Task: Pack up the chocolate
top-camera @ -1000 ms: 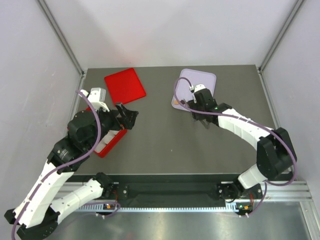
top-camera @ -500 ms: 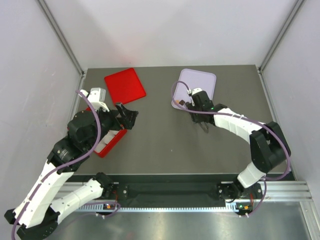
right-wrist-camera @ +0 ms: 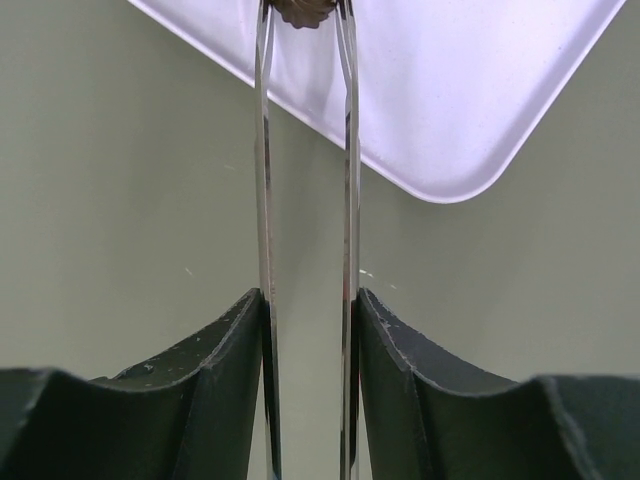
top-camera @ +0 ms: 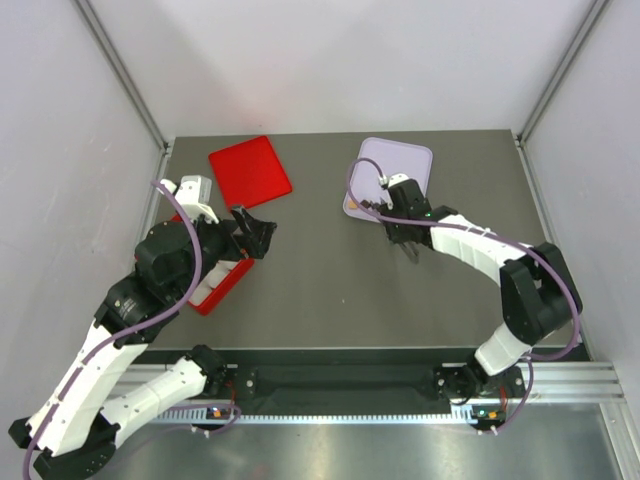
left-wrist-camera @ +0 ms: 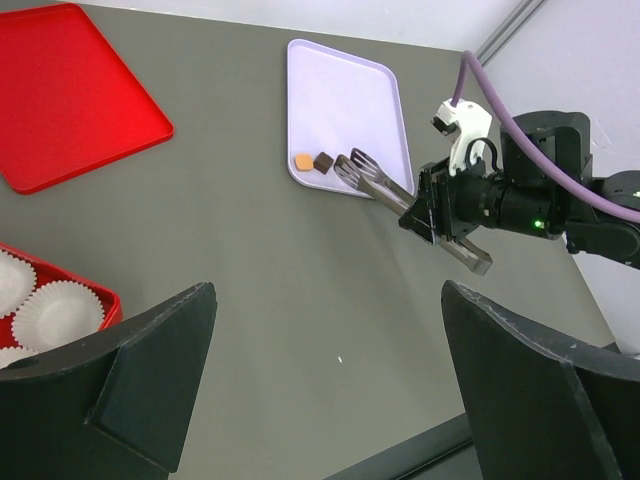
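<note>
As viewed from the right wrist, the right gripper (right-wrist-camera: pixel 305 335) is clamped on a pair of metal tongs (right-wrist-camera: pixel 263 180). The two blades are squeezed narrow around a dark ridged chocolate (right-wrist-camera: pixel 305 12) at their tips. That piece is located at the near edge of the lavender tray (right-wrist-camera: pixel 460 90); whether it rests on the surface or is raised cannot be told. A tan chocolate (left-wrist-camera: pixel 303 160) and a dark square chocolate (left-wrist-camera: pixel 324 160) are noted just beside the tong tips on the same tray. The left gripper (left-wrist-camera: pixel 328 290) is held fully wide and empty near the red box (left-wrist-camera: pixel 108 300), in which white paper cups (left-wrist-camera: pixel 62 305) are set. The red lid (left-wrist-camera: pixel 60 90) is laid apart from the box.

The step in hand is judged to be the pick-up of one piece. An opening of the tongs at the tray is called for next, followed by another pinch there.
</note>
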Controlling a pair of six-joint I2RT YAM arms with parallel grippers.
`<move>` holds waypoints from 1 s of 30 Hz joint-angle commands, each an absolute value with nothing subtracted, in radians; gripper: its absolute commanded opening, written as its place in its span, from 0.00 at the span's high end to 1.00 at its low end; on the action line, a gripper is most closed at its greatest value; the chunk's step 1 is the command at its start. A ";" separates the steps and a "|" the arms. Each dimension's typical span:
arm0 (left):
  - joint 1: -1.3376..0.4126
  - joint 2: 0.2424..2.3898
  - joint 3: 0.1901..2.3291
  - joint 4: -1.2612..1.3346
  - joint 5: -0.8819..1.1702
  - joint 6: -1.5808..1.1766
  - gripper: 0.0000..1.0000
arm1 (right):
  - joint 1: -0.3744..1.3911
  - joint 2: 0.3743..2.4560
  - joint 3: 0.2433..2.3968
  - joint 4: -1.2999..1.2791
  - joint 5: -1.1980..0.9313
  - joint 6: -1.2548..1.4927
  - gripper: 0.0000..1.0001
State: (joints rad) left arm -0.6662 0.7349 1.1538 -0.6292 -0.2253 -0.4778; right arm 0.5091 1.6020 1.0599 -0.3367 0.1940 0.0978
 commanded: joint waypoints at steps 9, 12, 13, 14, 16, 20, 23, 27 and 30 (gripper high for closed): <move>-0.666 0.724 1.164 -0.597 -0.227 -0.489 0.01 | 0.482 1.637 1.091 -0.298 0.169 0.097 0.61; -0.666 0.723 1.167 -0.597 -0.227 -0.488 0.01 | 0.480 1.646 1.098 -0.296 0.166 0.095 0.61; -0.666 0.724 1.169 -0.595 -0.227 -0.488 0.01 | 0.480 1.646 1.101 -0.298 0.163 0.095 0.60; -0.664 0.724 1.170 -0.597 -0.227 -0.489 0.01 | 0.482 1.649 1.103 -0.296 0.163 0.095 0.61; -0.664 0.724 1.172 -0.598 -0.227 -0.489 0.01 | 0.480 1.651 1.109 -0.298 0.163 0.095 0.60; -0.664 0.726 1.173 -0.598 -0.227 -0.488 0.01 | 0.480 1.664 1.123 -0.298 0.164 0.097 0.59; -0.664 0.726 1.175 -0.597 -0.227 -0.489 0.01 | 0.480 1.671 1.135 -0.302 0.166 0.097 0.57; -0.664 0.729 1.184 -0.600 -0.227 -0.488 0.01 | 0.480 1.675 1.147 -0.304 0.170 0.095 0.56; -0.664 0.732 1.187 -0.600 -0.229 -0.486 0.01 | 0.480 1.684 1.157 -0.305 0.172 0.092 0.57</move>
